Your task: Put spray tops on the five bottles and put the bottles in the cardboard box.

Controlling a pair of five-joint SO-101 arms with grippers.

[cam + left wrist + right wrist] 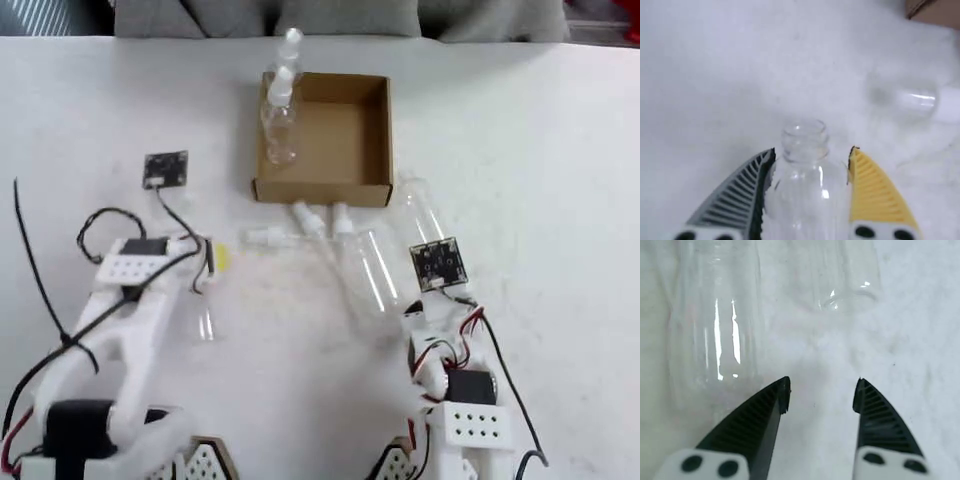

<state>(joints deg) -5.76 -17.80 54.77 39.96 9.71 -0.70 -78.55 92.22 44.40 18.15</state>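
From above, the brown cardboard box (322, 188) sits mid-table. Against its left inner wall stands a clear plastic bottle with a white spray top (280, 125), finished and stowed. A second topped one seems to be behind it. Just in front of the box's near wall lie several clear bottles (372, 272) and white spray tops (266, 237), within reach of both arms; I cannot tell whether any of these is already fitted. The left arm (130, 295) is in front of the box and to its left, the right arm (450, 350) in front and to its right. At the left wrist, the left gripper (811, 152) has its grey and yellow jaws pressed against the shoulders of a clear uncapped bottle (805, 142), probably to steady the open neck for a top. A blurred loose top (920, 100) lies nearby, toward the box. At the right wrist, the right gripper (821, 392) hangs with black jaws spread and nothing between them over bare table, with two lying bottles (715, 335) just ahead, likely ready to pick one.
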